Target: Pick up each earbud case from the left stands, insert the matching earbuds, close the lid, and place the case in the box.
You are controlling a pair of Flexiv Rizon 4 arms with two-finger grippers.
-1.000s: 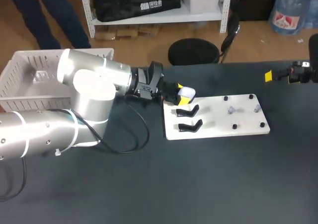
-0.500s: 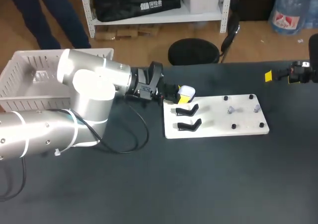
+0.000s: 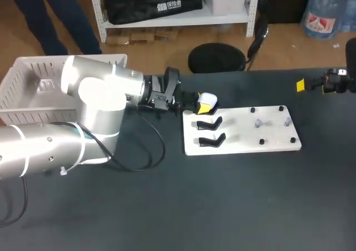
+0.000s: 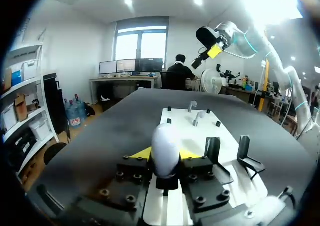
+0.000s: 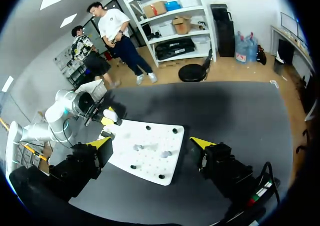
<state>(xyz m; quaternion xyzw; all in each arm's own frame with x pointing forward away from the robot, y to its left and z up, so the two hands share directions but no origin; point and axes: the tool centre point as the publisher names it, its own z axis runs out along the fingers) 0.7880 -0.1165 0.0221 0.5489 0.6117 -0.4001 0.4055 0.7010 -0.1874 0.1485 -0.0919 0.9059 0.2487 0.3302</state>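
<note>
Now our left gripper pinches the glossy white rounded earbud case by 2 sides, above the flat white stand board at its left edge; probably light, rigid, slippery. Right gripper spread.

A robotics lab: left arm and right arm at a black table.

Wood floor & white shelf unit past dark tabletop's far edge; window, ceiling lights on.
</note>
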